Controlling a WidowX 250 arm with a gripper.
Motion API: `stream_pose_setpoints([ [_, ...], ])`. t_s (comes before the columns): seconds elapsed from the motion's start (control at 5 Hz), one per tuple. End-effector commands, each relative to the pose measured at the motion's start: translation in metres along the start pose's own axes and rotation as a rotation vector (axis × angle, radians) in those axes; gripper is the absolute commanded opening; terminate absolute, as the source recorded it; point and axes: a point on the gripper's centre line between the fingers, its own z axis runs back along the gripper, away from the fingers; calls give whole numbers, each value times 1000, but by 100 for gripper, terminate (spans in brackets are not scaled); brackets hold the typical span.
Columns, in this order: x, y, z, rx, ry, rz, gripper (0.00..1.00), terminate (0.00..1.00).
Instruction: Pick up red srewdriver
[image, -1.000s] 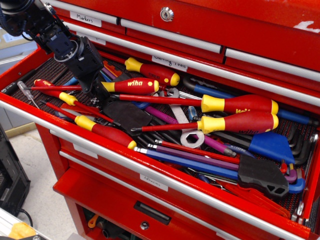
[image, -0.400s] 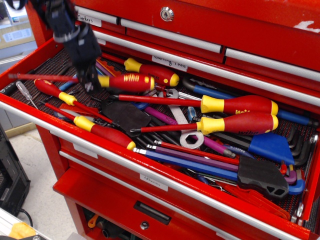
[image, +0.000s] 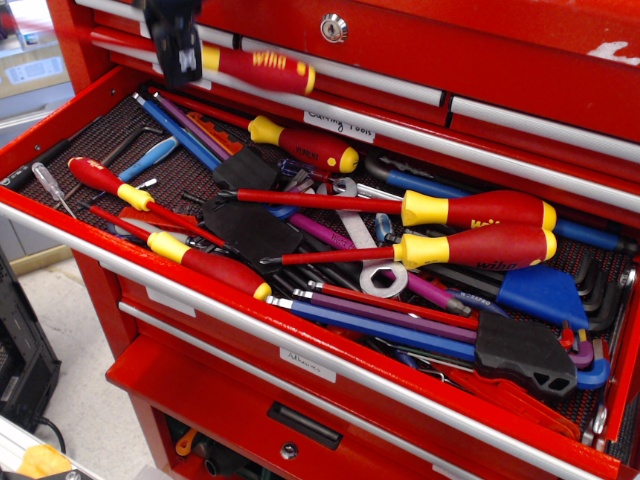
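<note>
The red screwdriver (image: 258, 69) with yellow "wiha" lettering and a yellow collar hangs level in the air, well above the open drawer, at the top left. My dark gripper (image: 178, 55) is shut on it at the collar end; the gripper is motion-blurred and partly cut off by the top edge. The thin red shaft (image: 100, 38) sticks out to the left, blurred.
The open red tool drawer (image: 300, 330) holds two fat red-handled screwdrivers with yellow butts (image: 480, 210), another red one (image: 305, 147), slim red-yellow ones (image: 205, 262), hex keys (image: 380, 320), a wrench (image: 380, 275), blue tools. Closed drawers (image: 400, 60) behind.
My gripper has lifted the wiha screwdriver out of the drawer, up and slightly right, from tool level to well above it. The other tools have stayed put.
</note>
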Motion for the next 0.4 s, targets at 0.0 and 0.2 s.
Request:
stream_pose_setpoints([
  [0.0, 12, 10, 83, 112, -8, 2, 0, 0],
  [0.2, 13, 7, 98, 139, 19, 35, 0, 100],
])
